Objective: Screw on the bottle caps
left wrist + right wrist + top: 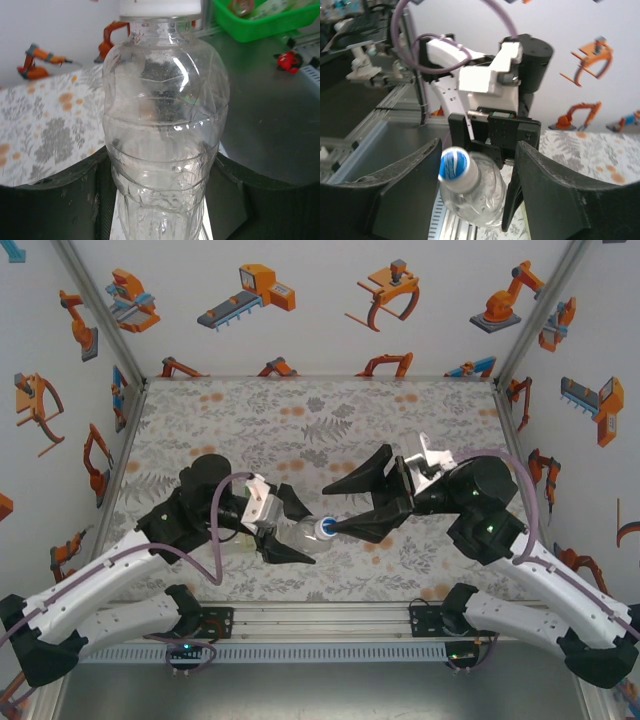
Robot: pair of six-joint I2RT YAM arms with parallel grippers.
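Floral-print bench, walls covered in orange robot drawings. You see the unlabelled clear bottle held roughly upright over the near middle of the bench, neck pointing up. A white cap with a blue-marked top sits on its neck. The left gripper fingers clamp the bottle body. The right gripper fingers are spread wide and straddle the cap, with one finger just beside it.
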